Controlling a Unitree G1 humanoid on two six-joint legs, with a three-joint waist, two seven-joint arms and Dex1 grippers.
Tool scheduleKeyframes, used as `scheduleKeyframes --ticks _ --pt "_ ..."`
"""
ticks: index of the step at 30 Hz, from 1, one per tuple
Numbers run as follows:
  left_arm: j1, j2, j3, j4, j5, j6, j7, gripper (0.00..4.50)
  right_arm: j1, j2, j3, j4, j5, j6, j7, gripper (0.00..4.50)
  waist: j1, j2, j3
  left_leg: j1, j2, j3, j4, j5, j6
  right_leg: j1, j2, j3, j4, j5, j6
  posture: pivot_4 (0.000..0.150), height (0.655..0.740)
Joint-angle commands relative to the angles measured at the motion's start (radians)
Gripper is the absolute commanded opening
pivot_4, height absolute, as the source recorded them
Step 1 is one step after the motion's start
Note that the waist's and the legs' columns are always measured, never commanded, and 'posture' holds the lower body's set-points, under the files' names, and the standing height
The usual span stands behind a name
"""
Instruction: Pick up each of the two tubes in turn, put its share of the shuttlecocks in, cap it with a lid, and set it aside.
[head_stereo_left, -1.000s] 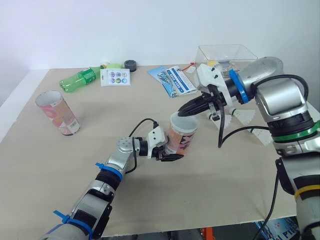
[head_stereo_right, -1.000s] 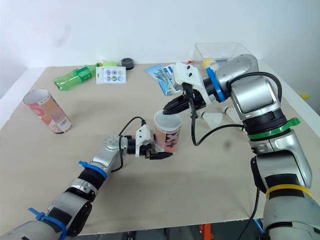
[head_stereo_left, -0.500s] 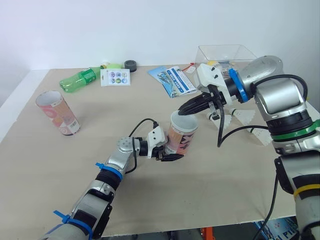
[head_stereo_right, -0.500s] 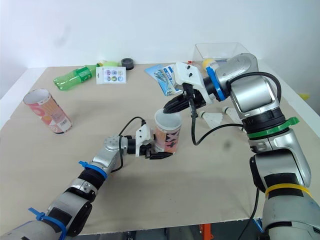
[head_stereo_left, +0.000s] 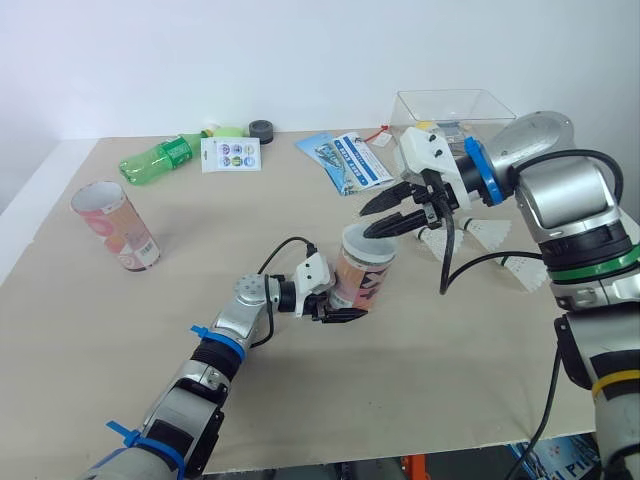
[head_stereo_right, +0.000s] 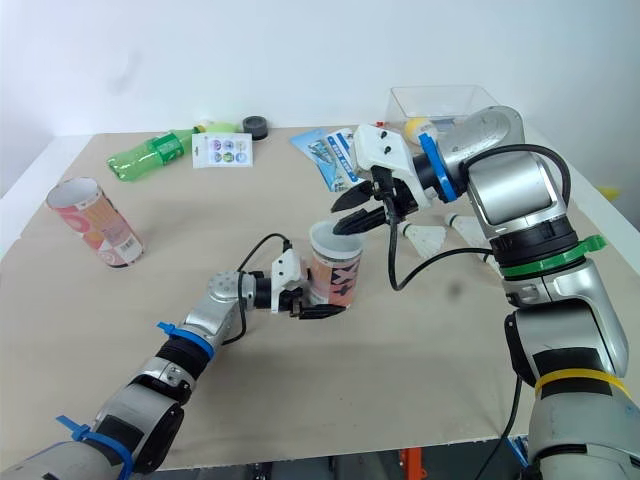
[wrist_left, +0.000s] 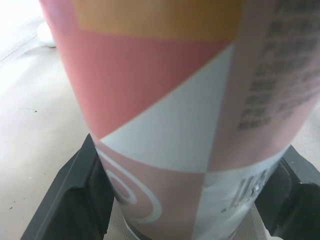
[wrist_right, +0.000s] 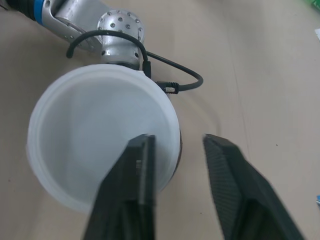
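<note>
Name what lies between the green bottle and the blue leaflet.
A white card with coloured circles, flat on the table, seen in both eye views.

The beige table (head_stereo_left: 420, 380) carries an open tube (head_stereo_left: 115, 226) near its left edge. Along the far edge lie a green bottle (head_stereo_left: 156, 160), a sticker card (head_stereo_left: 231, 154), a black lid (head_stereo_left: 262, 128) and a blue leaflet (head_stereo_left: 346, 160). A clear box (head_stereo_left: 440, 112) sits at the far right corner, with white shuttlecocks (head_stereo_left: 492, 232) near the right edge.

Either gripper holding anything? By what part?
Left gripper clamps the pink printed cardboard tube by its lower wall; right gripper is open, holding nothing.
</note>
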Motion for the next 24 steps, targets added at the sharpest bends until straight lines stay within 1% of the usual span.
scheduleKeyframes --ticks 1,5,7,9,10,11,12,14,16,21,24 --pt "0.04 0.005 -0.045 0.042 0.03 0.023 -0.021 3.29 -0.038 -0.025 -0.093 0.006 0.045 0.035 0.002 1.63 0.0 0.0 0.0 0.0 0.0 0.0 0.0 0.0 0.0 0.0 0.0 0.0 0.0 0.0 0.0 0.15 0.74" --pt "0.041 0.008 -0.044 0.041 0.03 0.023 -0.022 3.29 -0.05 -0.009 -0.176 0.015 0.107 0.096 -0.047 1.63 0.0 0.0 0.0 0.0 0.0 0.0 0.0 0.0 0.0 0.0 0.0 0.0 0.0 0.0 0.0 0.15 0.74" --pt "0.042 0.009 -0.045 0.039 0.031 0.023 -0.023 3.29 -0.041 -0.006 -0.216 -0.014 0.16 0.173 -0.06 1.63 0.0 0.0 0.0 0.0 0.0 0.0 0.0 0.0 0.0 0.0 0.0 0.0 0.0 0.0 0.0 0.15 0.74" --pt "0.041 0.01 -0.044 0.038 0.029 0.025 -0.023 3.29 -0.009 0.001 -0.251 -0.065 0.221 0.25 -0.077 1.08 0.0 0.0 0.0 0.0 0.0 0.0 0.0 0.0 0.0 0.0 0.0 0.0 0.0 0.0 0.0 0.15 0.74" --pt "0.041 0.01 -0.044 0.038 0.029 0.024 -0.023 3.29 0.031 0.001 -0.257 -0.111 0.241 0.277 -0.09 0.92 0.0 0.0 0.0 0.0 0.0 0.0 0.0 0.0 0.0 0.0 0.0 0.0 0.0 0.0 0.0 0.15 0.74" --pt "0.04 0.011 -0.043 0.037 0.029 0.024 -0.023 3.29 0.069 0.0 -0.258 -0.153 0.253 0.29 -0.101 0.41 0.001 0.0 0.0 0.0 0.0 0.0 -0.001 0.0 0.0 0.0 0.0 0.0 0.0 -0.001 -0.001 0.15 0.74" --pt "0.039 0.01 -0.042 0.037 0.028 0.025 -0.023 3.29 0.117 0.002 -0.253 -0.198 0.261 0.3 -0.118 0.07 0.001 0.0 0.0 0.0 0.0 -0.001 -0.001 0.0 0.0 0.0 0.0 0.0 0.0 -0.001 -0.001 0.15 0.74" --pt "0.036 0.007 -0.041 0.035 0.025 0.027 -0.023 3.29 0.192 0.008 -0.247 -0.258 0.268 0.305 -0.152 0.07 0.0 -0.002 -0.001 0.0 0.0 -0.002 -0.001 0.0 0.0 0.001 0.0 -0.001 0.0 -0.001 -0.001 0.15 0.74" --pt "0.035 0.005 -0.038 0.032 0.021 0.029 -0.024 3.29 0.228 0.011 -0.243 -0.272 0.258 0.285 -0.178 0.07 0.0 -0.001 -0.001 0.001 0.0 -0.001 -0.001 0.0 0.0 0.0 -0.001 0.0 0.001 -0.002 0.0 0.15 0.74" --pt "0.038 0.009 -0.038 0.025 0.017 0.031 -0.03 3.29 0.247 0.034 -0.222 -0.25 0.235 0.243 -0.23 0.07 0.0 -0.001 -0.001 0.002 0.0 0.0 0.0 0.0 0.0 0.0 0.0 0.001 0.002 -0.003 0.003 0.15 0.74" --pt "0.04 0.011 -0.038 0.021 0.016 0.035 -0.029 3.29 0.263 0.02 -0.183 -0.252 0.207 0.2 -0.214 0.07 0.0 -0.001 -0.001 0.001 0.0 0.0 0.0 0.0 0.0 0.0 0.0 0.001 0.002 -0.005 0.005 0.15 0.74"
